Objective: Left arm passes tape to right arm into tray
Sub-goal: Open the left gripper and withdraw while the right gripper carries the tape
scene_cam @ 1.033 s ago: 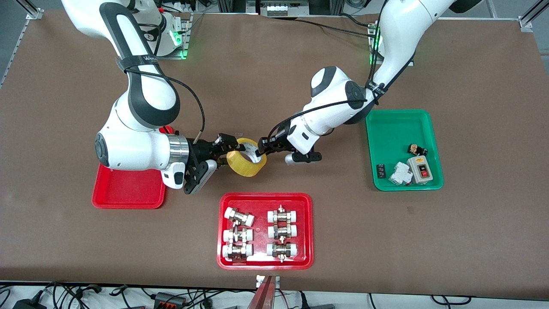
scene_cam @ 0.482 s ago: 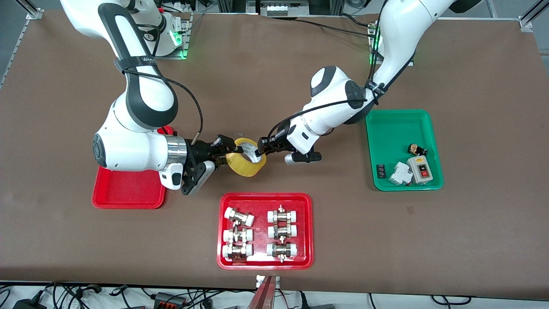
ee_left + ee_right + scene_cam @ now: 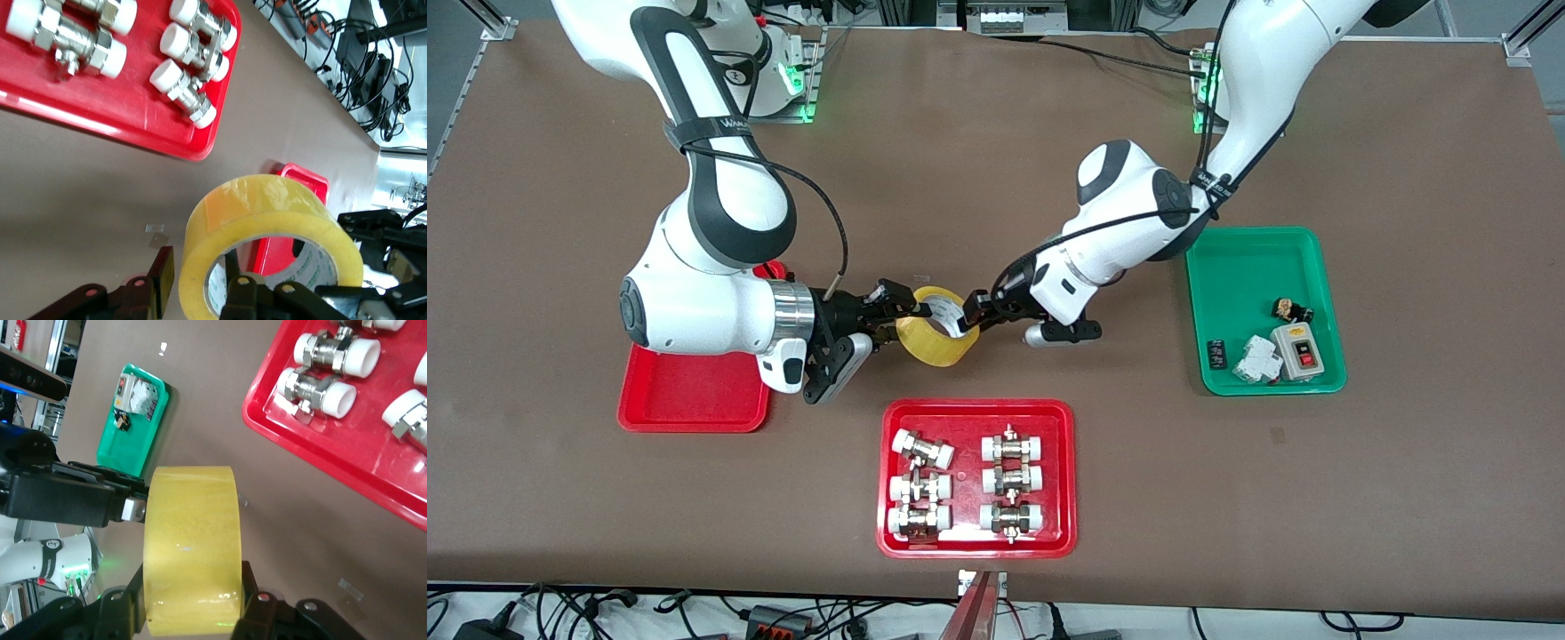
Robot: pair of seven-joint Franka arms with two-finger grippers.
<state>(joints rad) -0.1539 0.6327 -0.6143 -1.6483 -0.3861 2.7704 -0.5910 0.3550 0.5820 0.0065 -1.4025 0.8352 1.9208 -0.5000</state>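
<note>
The yellowish tape [image 3: 935, 342] hangs in the air between the two hands, over bare table. My right gripper [image 3: 898, 320] is shut on it, with its fingers pressed on the roll's two flat faces in the right wrist view [image 3: 192, 587]. My left gripper [image 3: 963, 313] is open at the roll's wall. In the left wrist view [image 3: 199, 270] one finger is inside the core and the other stands off the outer wall of the tape [image 3: 267, 213]. The plain red tray [image 3: 694, 396] lies under the right arm's wrist.
A red tray with white-capped metal fittings [image 3: 889, 533] lies nearer to the front camera than the tape. A green tray [image 3: 1245, 267] with small electrical parts lies toward the left arm's end.
The left arm's hand and forearm have shifted slightly toward its own end of the table. The tape and the right gripper have hardly moved.
</note>
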